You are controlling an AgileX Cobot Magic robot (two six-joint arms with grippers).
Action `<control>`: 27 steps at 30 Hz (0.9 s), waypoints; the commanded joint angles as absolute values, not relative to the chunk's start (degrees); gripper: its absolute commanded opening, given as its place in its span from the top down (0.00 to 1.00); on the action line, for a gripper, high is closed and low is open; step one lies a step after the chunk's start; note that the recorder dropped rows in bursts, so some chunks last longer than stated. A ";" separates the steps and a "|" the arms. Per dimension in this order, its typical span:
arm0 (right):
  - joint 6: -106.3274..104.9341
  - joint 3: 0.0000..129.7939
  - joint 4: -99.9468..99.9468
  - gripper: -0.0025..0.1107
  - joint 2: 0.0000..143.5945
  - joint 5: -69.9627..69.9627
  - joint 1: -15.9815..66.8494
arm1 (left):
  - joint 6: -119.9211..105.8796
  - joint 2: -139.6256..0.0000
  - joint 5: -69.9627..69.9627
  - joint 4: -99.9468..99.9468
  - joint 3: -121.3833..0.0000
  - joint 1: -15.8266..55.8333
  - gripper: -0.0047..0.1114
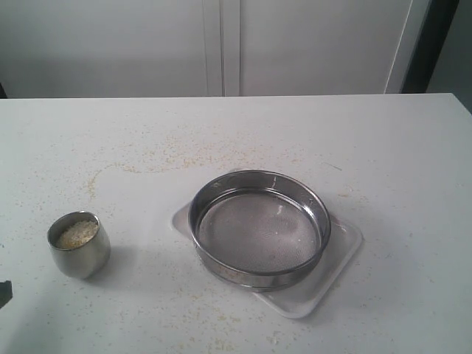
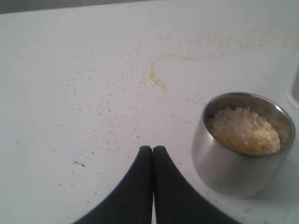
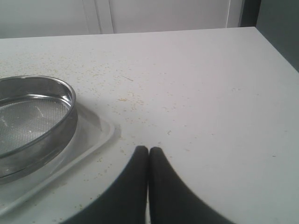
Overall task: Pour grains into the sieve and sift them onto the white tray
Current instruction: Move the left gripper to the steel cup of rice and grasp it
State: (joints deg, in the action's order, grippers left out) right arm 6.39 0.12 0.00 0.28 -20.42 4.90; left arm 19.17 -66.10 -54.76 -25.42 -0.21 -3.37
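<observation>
Steel sieve point(image 1: 258, 232) on white tray point(image 1: 337, 258), cupped grains point(image 1: 77, 234), left fingers point(image 2: 133, 191), right fingers point(image 3: 131, 186) closed empty

**Item count: single table scene**

1 sieve point(image 1: 259, 228), centre of frame. 1 white tray point(image 1: 335, 265). 1 steel cup point(image 1: 80, 254), lower left, with 1 heap of grains point(image 1: 78, 234). 1 table point(image 1: 383, 147). 2 end effectors: left end effector point(image 2: 153, 150), right end effector point(image 3: 148, 150). Loose specks: too many to count.

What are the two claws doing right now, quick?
Left claw: closed, holding nothing.
Right claw: closed, holding nothing.
</observation>
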 commanded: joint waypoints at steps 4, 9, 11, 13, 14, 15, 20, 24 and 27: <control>6.30 0.00 0.00 0.98 0.00 -19.62 4.53 | 17.52 -76.76 -64.82 -31.11 0.00 -3.54 0.96; 6.30 0.00 0.00 0.98 0.00 -19.62 4.53 | 17.63 -79.71 -64.70 -33.64 0.00 -3.54 0.96; 6.30 0.00 0.00 0.98 0.00 -19.62 4.53 | 17.63 -79.71 -64.70 -35.51 0.00 -3.54 0.96; 6.30 0.00 0.00 0.98 0.00 -19.62 4.53 | 17.63 -79.71 -64.70 -37.45 0.00 -3.54 0.96; 6.30 0.00 0.00 0.98 0.00 -19.62 4.53 | 17.63 -79.71 -64.94 -38.34 0.00 -3.54 0.96; 6.30 0.00 0.00 0.98 0.00 -19.62 4.53 | 17.63 -79.71 -65.05 -39.34 0.00 -3.54 0.95; 6.30 0.00 0.00 0.98 0.00 -19.62 4.53 | 17.52 -79.71 -65.18 -43.10 -0.77 -3.54 0.66; 6.30 0.00 0.00 0.98 0.00 -19.62 4.53 | 17.52 -79.71 -65.44 -43.38 -0.85 -3.54 0.36; 6.30 0.00 0.00 0.98 0.00 -19.62 4.53 | 18.00 -79.71 -65.44 -43.38 -0.85 -3.54 0.20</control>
